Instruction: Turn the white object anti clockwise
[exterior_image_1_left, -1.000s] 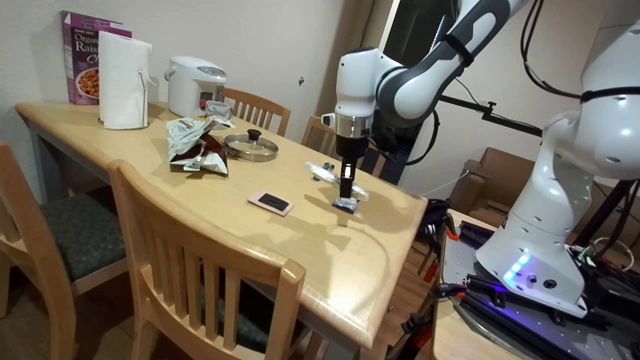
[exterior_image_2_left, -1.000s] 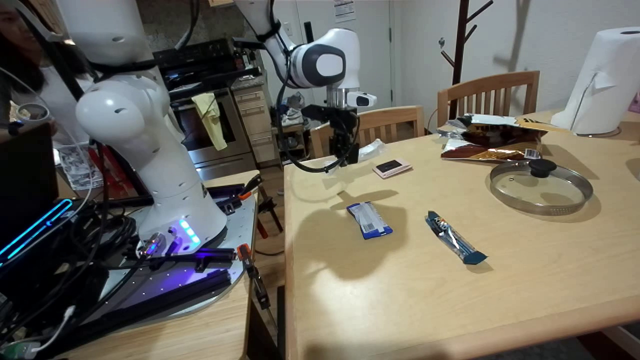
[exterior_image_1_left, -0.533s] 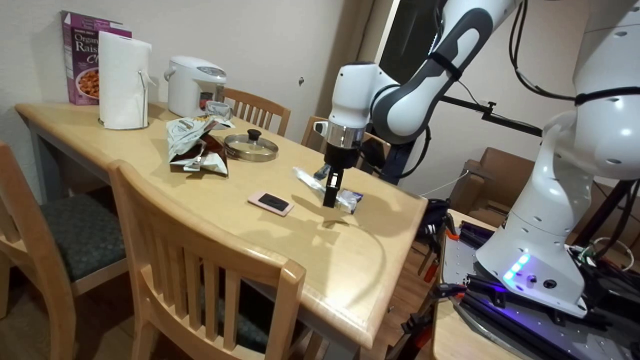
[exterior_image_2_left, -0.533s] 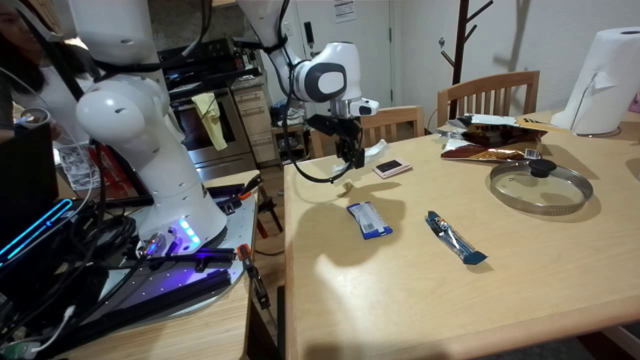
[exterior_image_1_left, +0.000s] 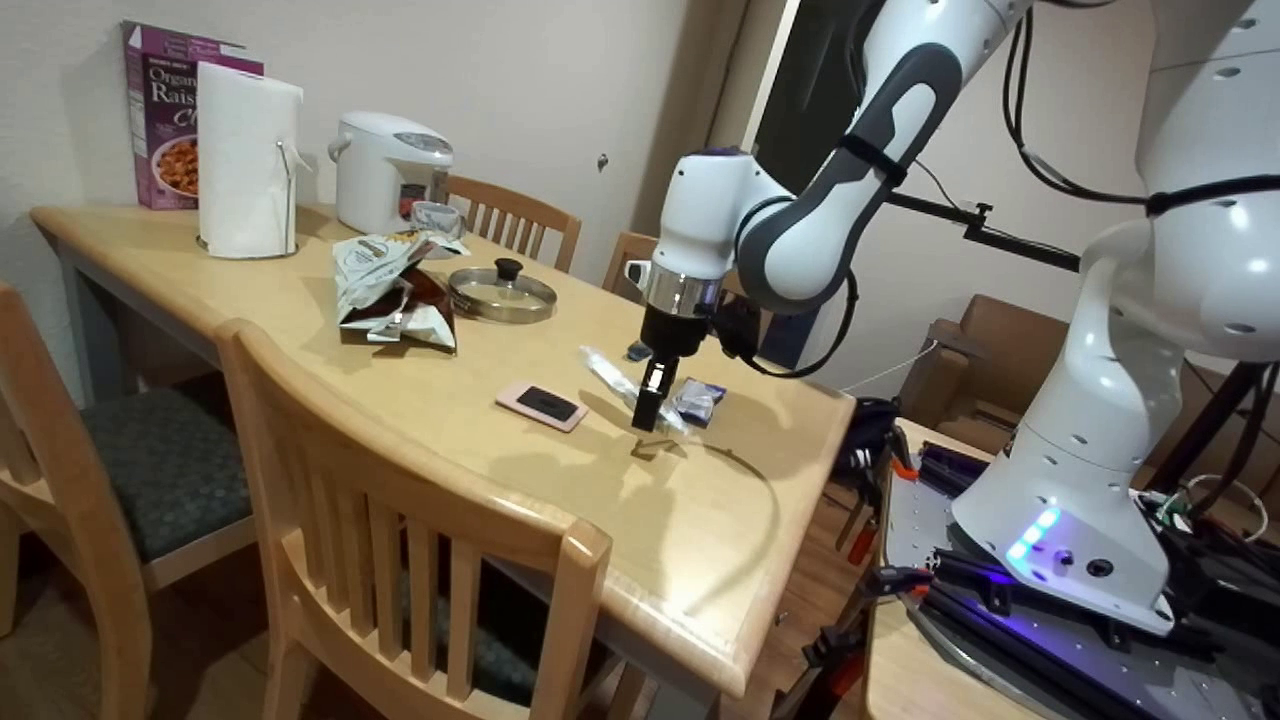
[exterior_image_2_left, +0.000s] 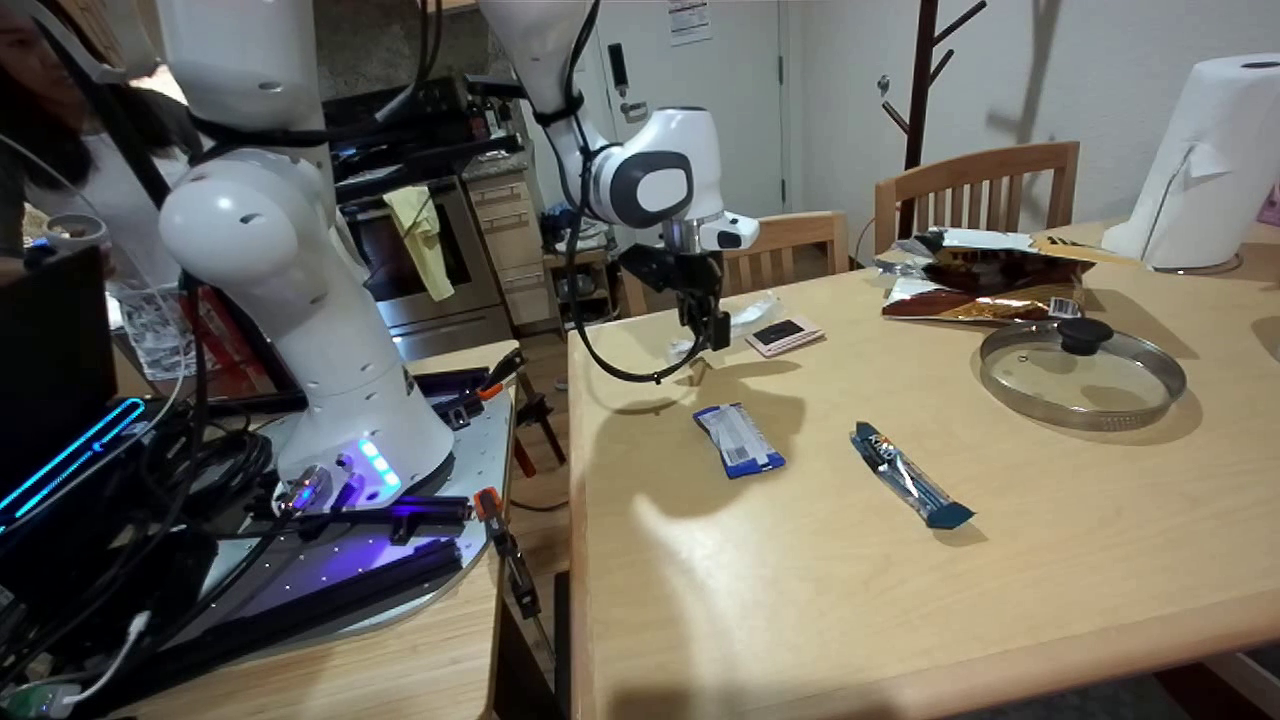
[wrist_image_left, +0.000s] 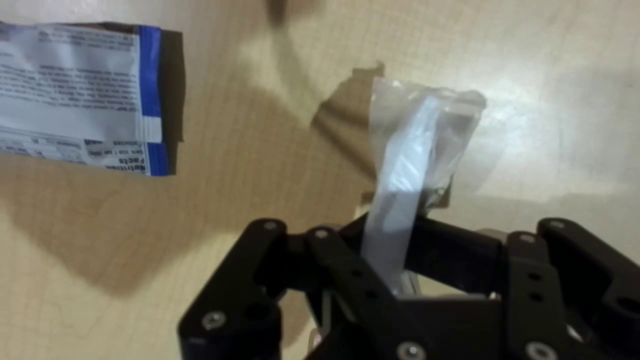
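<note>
The white object (wrist_image_left: 405, 165) is a slim white bar in a clear plastic wrapper. It also shows in both exterior views (exterior_image_1_left: 612, 375) (exterior_image_2_left: 757, 312), partly behind the gripper. My gripper (exterior_image_1_left: 645, 422) is shut on it and holds it a little above the table; the gripper's shadow lies apart from its tips. In the wrist view the bar passes between the fingertips (wrist_image_left: 392, 232) and slants up to the right, its wrapper end free. Its near part is hidden by the fingers. The gripper (exterior_image_2_left: 718, 332) also shows in an exterior view.
A blue and white packet (exterior_image_1_left: 698, 400) lies close beside the gripper. A pink flat case with a black panel (exterior_image_1_left: 545, 405) lies on the other side. A blue wrapped bar (exterior_image_2_left: 905, 475), a glass lid (exterior_image_2_left: 1080, 375) and a snack bag (exterior_image_1_left: 390, 290) lie farther off.
My gripper has moved down and to the left in an exterior view, carrying the white object away from above the blue packet. The bar slants more steeply there. The gripper stays shut.
</note>
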